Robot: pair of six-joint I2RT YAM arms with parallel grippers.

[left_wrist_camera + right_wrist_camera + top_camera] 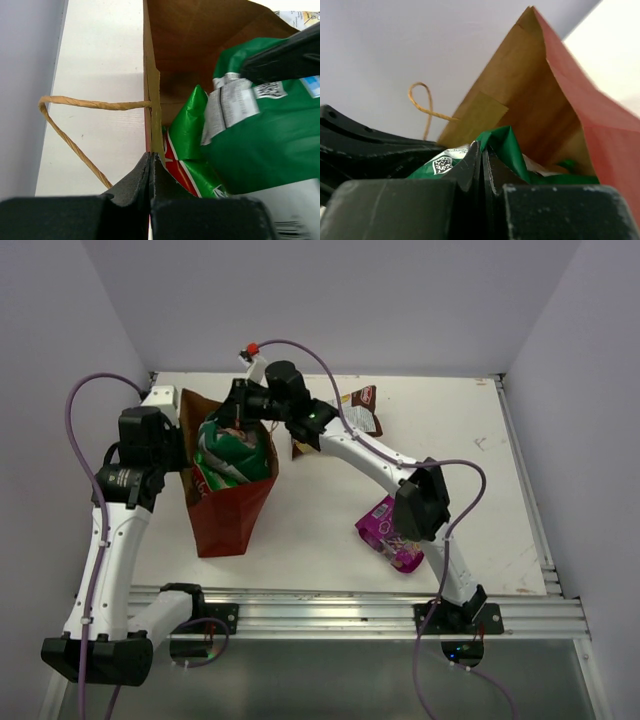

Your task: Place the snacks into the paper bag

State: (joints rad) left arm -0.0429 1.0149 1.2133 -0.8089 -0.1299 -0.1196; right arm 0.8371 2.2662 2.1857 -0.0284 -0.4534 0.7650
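Paper bag point(235, 515): standing at left-centre of table point(480, 500), mouth up and open, brown inside visible from top view. L gripper point(151, 164): jaws closed, pinching left rim of paper bag at side fold, no gap between pads. Cord handle point(75, 106): fixed to same wall just above pinch point, looping outward over table on L side. R gripper point(481, 152): reaching over paper bag from far side, jaws closed on crinkled top edge of dark green bag point(270, 150). Dark green bag: in mouth of paper bag, between its walls; depth inside can't be told. Small bright green bag point(186, 150) w/ red logo: inside paper bag, below and beside dark green bag, touching it, near pinched wall. Chip bag point(362, 410), cream-and-brown: flat on table near far edge, to right of paper bag, apart from it, partly hidden under R arm. Purple packet point(392, 537): flat on table toward near edge, just beside elbow of R arm, well apart from paper bag. In R wrist view: second handle loop visible past far rim, black body of L gripper at left edge, close to R gripper.
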